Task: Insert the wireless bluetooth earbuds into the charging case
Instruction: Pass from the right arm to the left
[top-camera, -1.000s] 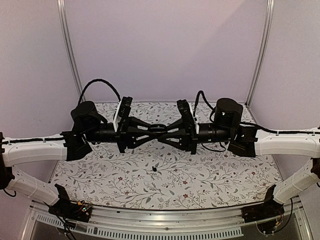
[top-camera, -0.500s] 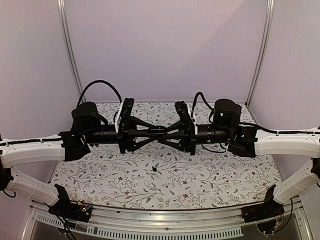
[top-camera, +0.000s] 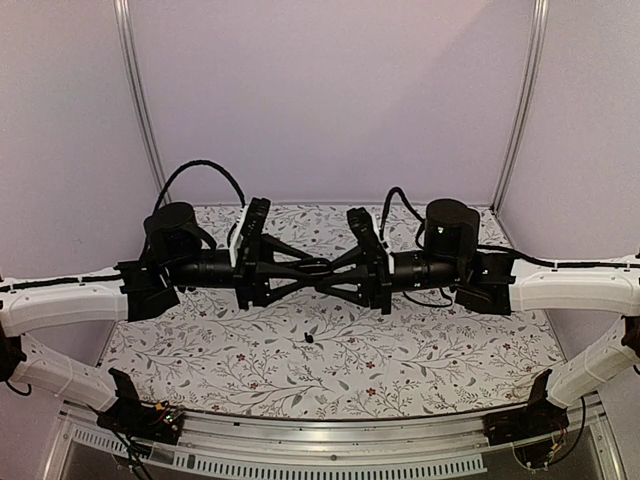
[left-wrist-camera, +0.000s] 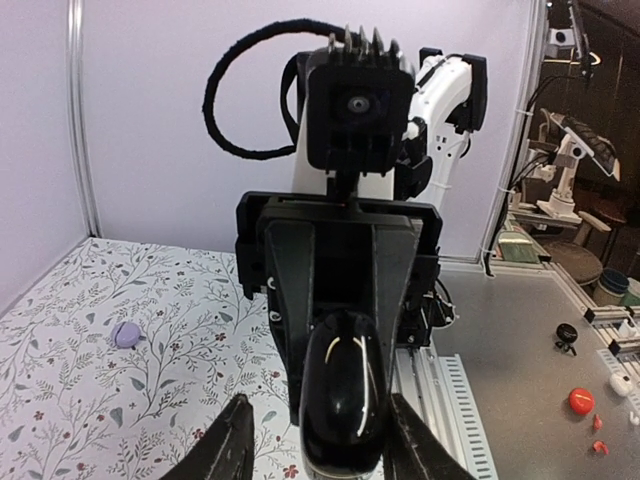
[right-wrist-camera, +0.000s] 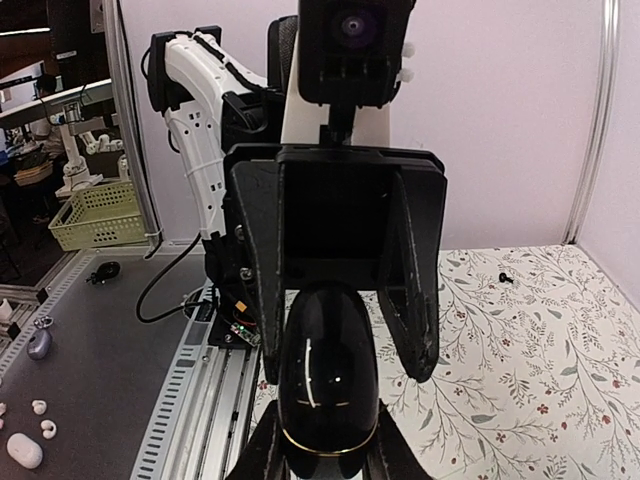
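Observation:
The glossy black charging case (right-wrist-camera: 328, 385) hangs in the air above the middle of the table. My right gripper (right-wrist-camera: 325, 455) is shut on its near end. From the opposite side, my left gripper (left-wrist-camera: 322, 452) stands open around it, its fingertips (left-wrist-camera: 233, 447) clear of the case (left-wrist-camera: 343, 390) on both sides. In the top view both grippers meet nose to nose at the centre, and the case is hidden between them. One tiny black earbud (top-camera: 309, 340) lies on the cloth below them, and another small dark thing shows in the right wrist view as a speck (right-wrist-camera: 506, 276).
A flower-patterned cloth (top-camera: 430, 360) covers the table. A small round lavender piece (left-wrist-camera: 125, 334) lies on it toward the back right side. An aluminium rail (top-camera: 320, 430) runs along the near edge, and lavender walls close in the back and sides.
My left gripper's jaws have spread apart and let go of the case, which stays in the right gripper. Both wrists have barely moved.

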